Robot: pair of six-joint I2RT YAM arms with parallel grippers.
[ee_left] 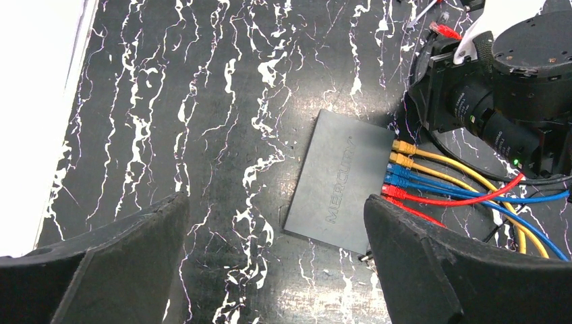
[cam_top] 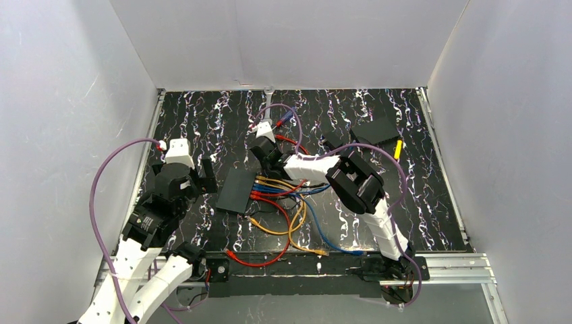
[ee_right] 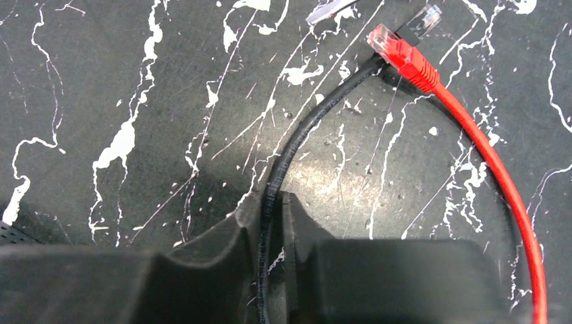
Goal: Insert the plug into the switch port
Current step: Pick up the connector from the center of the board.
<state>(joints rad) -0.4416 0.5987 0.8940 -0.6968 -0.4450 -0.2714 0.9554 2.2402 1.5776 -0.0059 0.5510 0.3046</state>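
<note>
The switch [cam_top: 237, 190] is a flat matte-black box left of the table's centre, with several yellow, blue and red cables [ee_left: 432, 177] plugged along its right edge. It also shows in the left wrist view [ee_left: 340, 179]. My left gripper [ee_left: 276, 263] is open and empty, hovering just left of the switch [cam_top: 206, 179]. My right gripper [ee_right: 273, 209] is shut on a thin black cable [ee_right: 297, 138] behind the switch [cam_top: 268, 155]. The cable ends in a clear plug [ee_right: 428, 19] lying on the table. A loose red plug [ee_right: 405, 54] lies beside it.
Another plain black slab [cam_top: 374, 130] lies at the back right with a yellow stick-like tool next to it. Loops of orange, red and blue cable [cam_top: 290, 226] spread over the table in front of the switch. White walls enclose the table.
</note>
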